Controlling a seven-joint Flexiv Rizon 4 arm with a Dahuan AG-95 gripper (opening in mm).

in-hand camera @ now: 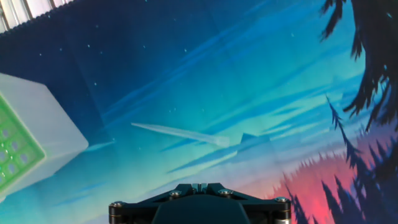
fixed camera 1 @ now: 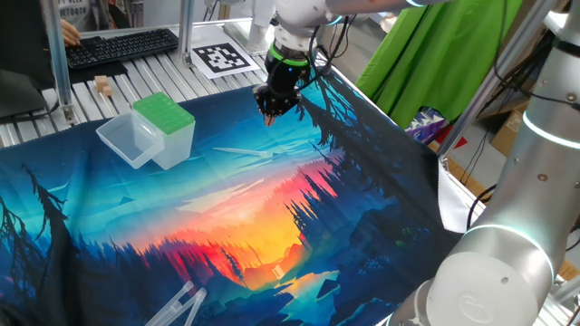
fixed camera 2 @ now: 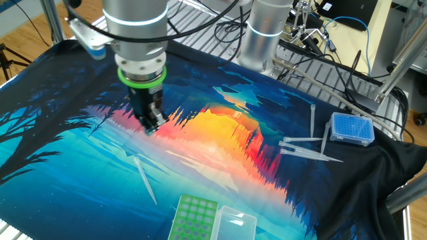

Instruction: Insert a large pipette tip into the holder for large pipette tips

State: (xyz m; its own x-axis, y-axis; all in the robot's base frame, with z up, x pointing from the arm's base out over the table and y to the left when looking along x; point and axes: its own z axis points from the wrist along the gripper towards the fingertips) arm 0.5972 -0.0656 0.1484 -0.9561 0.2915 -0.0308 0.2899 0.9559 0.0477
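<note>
The large pipette tip lies flat on the printed cloth, a thin whitish cone; it also shows in the other fixed view and faintly in one fixed view. The holder has a green perforated top and frosted sides, and its clear lid is folded open beside it. It stands left of the tip and at the cloth's edge. My gripper hangs above the cloth, shut and empty, a little short of the tip. Its closed tips point down at the cloth.
A blue tip box and several loose tips lie at the cloth's far side. Two clear tubes rest at the front edge. A keyboard, a marker tag and a second arm border the table.
</note>
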